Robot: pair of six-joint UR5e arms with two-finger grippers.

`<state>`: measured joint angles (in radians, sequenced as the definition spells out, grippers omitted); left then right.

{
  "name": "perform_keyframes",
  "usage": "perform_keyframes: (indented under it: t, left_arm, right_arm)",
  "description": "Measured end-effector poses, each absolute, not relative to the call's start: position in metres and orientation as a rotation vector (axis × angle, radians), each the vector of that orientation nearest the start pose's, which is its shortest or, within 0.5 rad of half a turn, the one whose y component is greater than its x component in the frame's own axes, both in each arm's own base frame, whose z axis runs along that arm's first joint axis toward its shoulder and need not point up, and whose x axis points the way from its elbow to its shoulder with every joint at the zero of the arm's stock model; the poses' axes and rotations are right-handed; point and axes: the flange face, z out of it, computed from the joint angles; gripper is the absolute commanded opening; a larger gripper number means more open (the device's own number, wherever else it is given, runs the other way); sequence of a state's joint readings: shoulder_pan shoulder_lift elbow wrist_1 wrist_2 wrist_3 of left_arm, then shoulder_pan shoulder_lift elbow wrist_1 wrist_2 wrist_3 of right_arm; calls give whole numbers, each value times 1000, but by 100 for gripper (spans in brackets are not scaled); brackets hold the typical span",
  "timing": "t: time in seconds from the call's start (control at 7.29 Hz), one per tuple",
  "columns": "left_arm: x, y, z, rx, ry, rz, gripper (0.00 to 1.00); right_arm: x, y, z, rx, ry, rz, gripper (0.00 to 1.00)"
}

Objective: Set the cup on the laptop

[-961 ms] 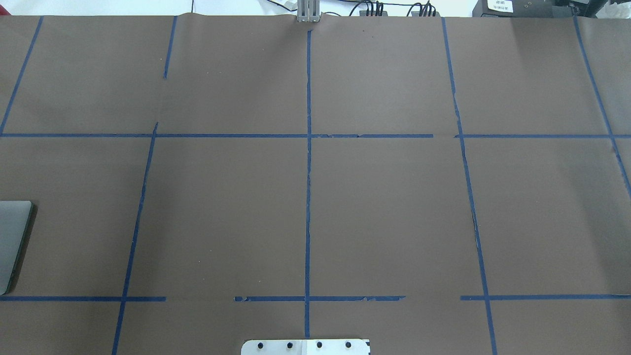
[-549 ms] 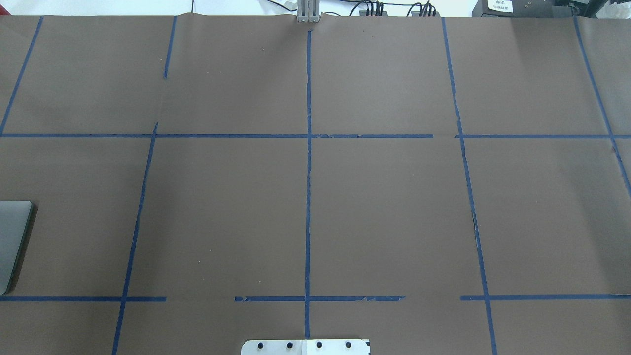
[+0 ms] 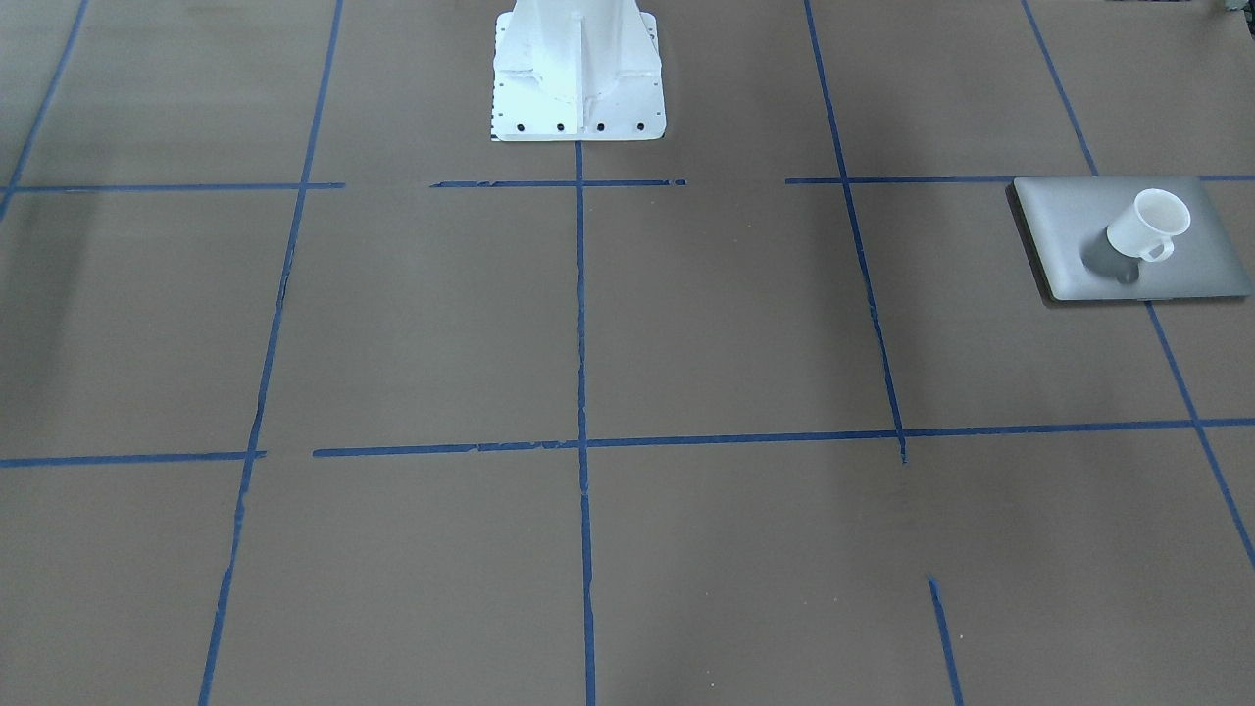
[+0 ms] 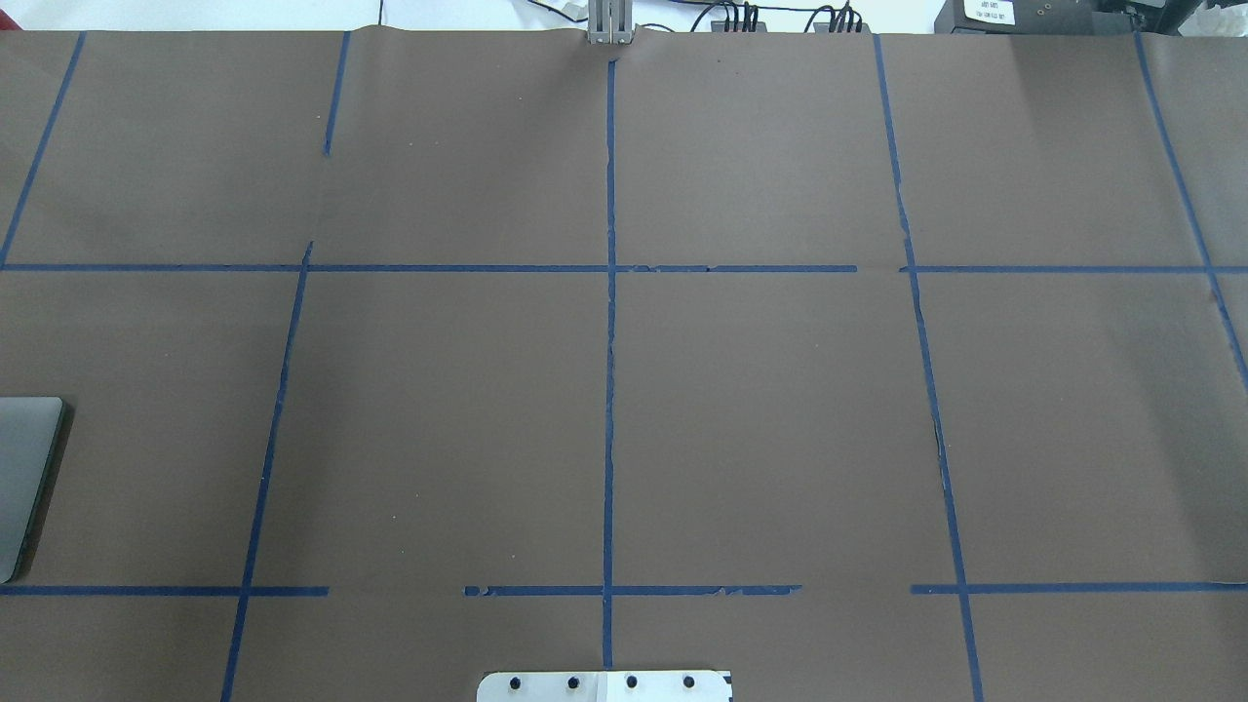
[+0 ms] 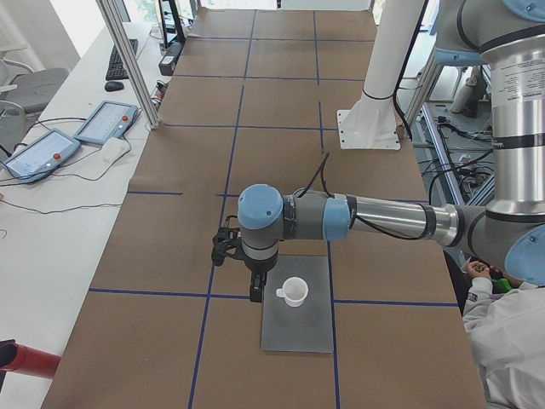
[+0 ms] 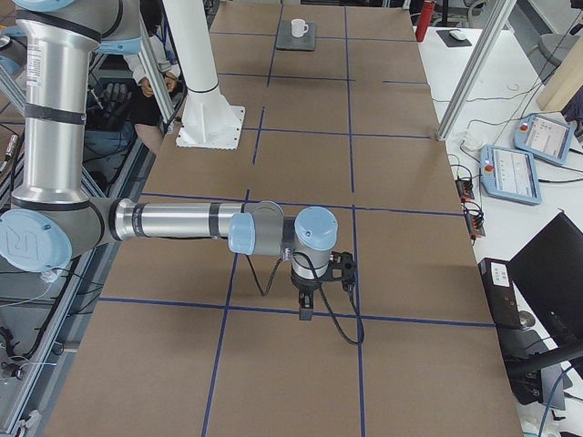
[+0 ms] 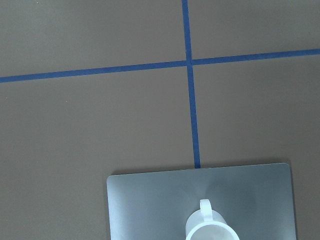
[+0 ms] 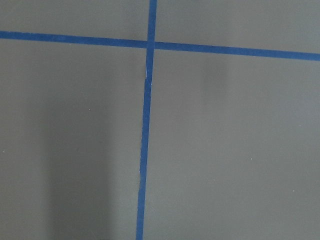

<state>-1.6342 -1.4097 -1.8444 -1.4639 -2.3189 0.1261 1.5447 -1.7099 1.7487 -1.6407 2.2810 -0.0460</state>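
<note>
The small white cup (image 3: 1147, 226) stands upright on the closed silver-grey laptop (image 3: 1069, 230), handle out to one side. Both also show in the exterior left view, cup (image 5: 294, 291) on laptop (image 5: 298, 328), and in the left wrist view, cup (image 7: 210, 227) on laptop (image 7: 150, 205). My left gripper (image 5: 254, 294) hangs just beside the cup, apart from it; I cannot tell whether it is open or shut. My right gripper (image 6: 305, 309) hangs over bare table far from the laptop (image 6: 296, 38); I cannot tell its state either. The overhead view shows only a laptop corner (image 4: 24, 478).
The brown table has a blue tape grid. The white robot pedestal (image 3: 578, 78) stands at the table's middle edge. Two teach pendants (image 5: 106, 123) lie on the side bench. A person (image 5: 511, 341) sits near the robot's side.
</note>
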Motion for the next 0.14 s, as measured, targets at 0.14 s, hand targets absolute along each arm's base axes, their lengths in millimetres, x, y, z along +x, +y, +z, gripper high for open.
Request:
perform_keyframes:
  t: [0.14]
  left_arm:
    - [-91, -417, 611, 74, 744, 63, 100]
  right_arm:
    - [57, -432, 647, -23, -711, -58, 100]
